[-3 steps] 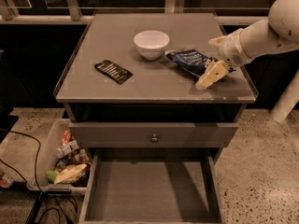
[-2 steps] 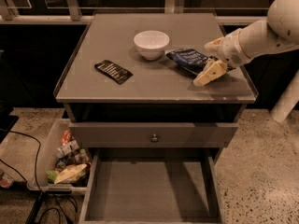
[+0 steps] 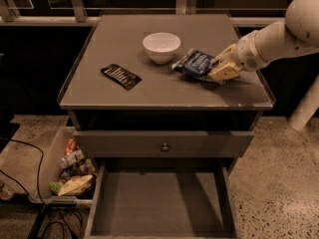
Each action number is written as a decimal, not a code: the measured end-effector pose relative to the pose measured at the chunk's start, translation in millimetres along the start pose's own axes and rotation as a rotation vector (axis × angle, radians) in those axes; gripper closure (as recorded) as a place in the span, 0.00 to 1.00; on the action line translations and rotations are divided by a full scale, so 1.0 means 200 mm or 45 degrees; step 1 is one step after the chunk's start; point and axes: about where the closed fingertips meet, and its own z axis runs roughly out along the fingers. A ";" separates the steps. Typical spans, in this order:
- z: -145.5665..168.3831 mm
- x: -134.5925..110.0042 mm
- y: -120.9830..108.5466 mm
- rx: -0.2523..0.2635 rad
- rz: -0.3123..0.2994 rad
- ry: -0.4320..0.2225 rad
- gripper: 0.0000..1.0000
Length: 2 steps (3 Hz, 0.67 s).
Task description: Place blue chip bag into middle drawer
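my claw (image 3: 220,69) is down on the right half of the cabinet top (image 3: 149,92), at the end of my pale arm (image 3: 279,34), which reaches in from the upper right. it sits against the right end of the blue chip bag (image 3: 193,62), touching it; whether it is spread or pinching the bag i cannot tell from here. the bag lies flat on the top, crinkled, dark blue with white lettering, just to the right of the white bowl (image 3: 161,46), close to it though i cannot tell if they touch. further left, well apart from the bowl, a flat black packet (image 3: 121,76) with white print lies at a slant.

below the top, the upper drawer (image 3: 119,143) is closed (grey front, small round knob (image 3: 164,147) in the middle). beneath it the middle drawer (image 3: 159,205) is pulled out toward the camera, its bare grey floor showing between thin side walls. on the speckled floor (image 3: 279,183) left of the cabinet a pale bin (image 3: 44,167) holds a jumble of snack packets, and dark cables (image 3: 35,163) run past it.
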 end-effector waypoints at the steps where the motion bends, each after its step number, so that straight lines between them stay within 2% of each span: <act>1: 0.00 0.00 0.00 0.000 0.000 0.000 0.88; 2: 0.00 0.00 0.00 0.000 0.000 0.000 1.00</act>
